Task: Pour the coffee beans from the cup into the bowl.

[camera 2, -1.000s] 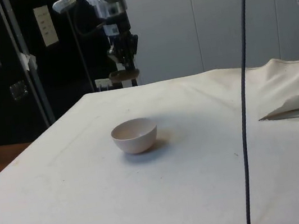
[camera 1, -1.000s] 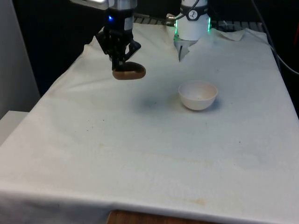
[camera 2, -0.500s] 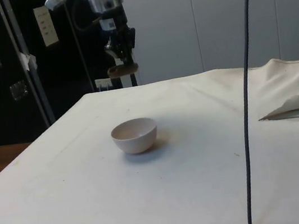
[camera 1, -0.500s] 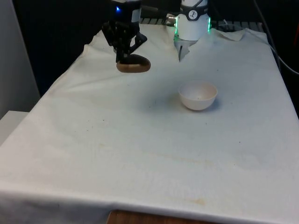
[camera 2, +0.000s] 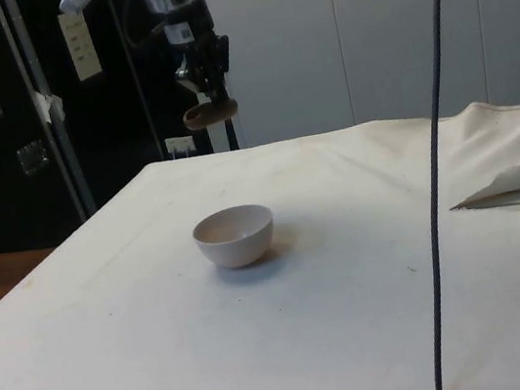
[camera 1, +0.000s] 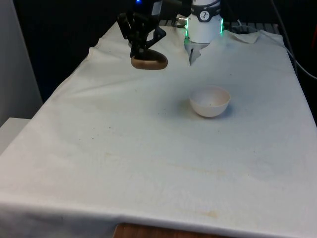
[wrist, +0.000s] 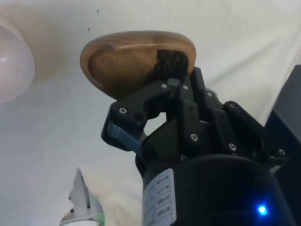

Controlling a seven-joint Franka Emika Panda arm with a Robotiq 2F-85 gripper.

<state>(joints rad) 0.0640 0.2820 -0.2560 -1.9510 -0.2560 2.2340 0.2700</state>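
Observation:
My black gripper (camera 1: pixel 140 48) hangs high over the table's far part, shut on the rim of a shallow brown wooden cup (camera 1: pixel 148 62). The side view shows the same gripper (camera 2: pixel 212 96) and cup (camera 2: pixel 210 114) well above the cloth. From the wrist, the small dark patch in the cup is my gripper's black fingertip. The white bowl (camera 1: pixel 210 100) stands on the cloth, lower and towards the front view's right of the cup; I also see the bowl (camera 2: pixel 235 236) from the side and its edge (wrist: pixel 11 61) from the wrist.
The white cloth (camera 1: pixel 148 163) covers the whole table and drops off at the near edge. A dark cable (camera 2: pixel 437 157) hangs down in the side view, and a fold of cloth (camera 2: pixel 515 179) rises beyond it.
The gripper has carried the cup upward and towards the front view's right, closer to the bowl's side. The bowl has stayed where it was.

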